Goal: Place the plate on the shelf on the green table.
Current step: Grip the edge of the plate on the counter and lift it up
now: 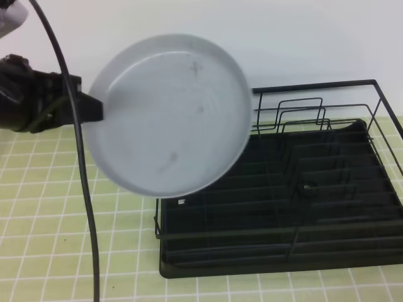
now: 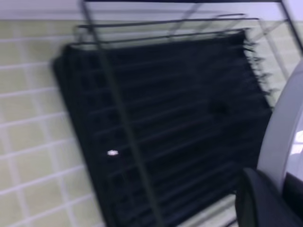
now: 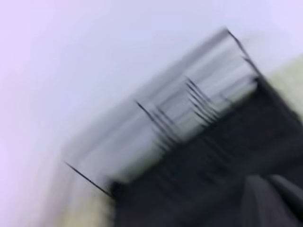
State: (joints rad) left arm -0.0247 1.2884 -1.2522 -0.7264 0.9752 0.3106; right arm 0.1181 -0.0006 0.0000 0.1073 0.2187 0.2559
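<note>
Exterior high view: the green table [image 1: 50, 207] spreads across the whole scene, pale tiles with white grout. On its right half sits the shelf [image 1: 283, 207], black wire with upright dividers at the back. Above the shelf's left end the plate [image 1: 170, 116] hangs in the air, tilted to show its inner face. The left gripper [image 1: 94, 108] is clamped on the plate's left rim. The right gripper [image 3: 267, 201], only a dark blur in its wrist camera, is closed on nothing.
</note>
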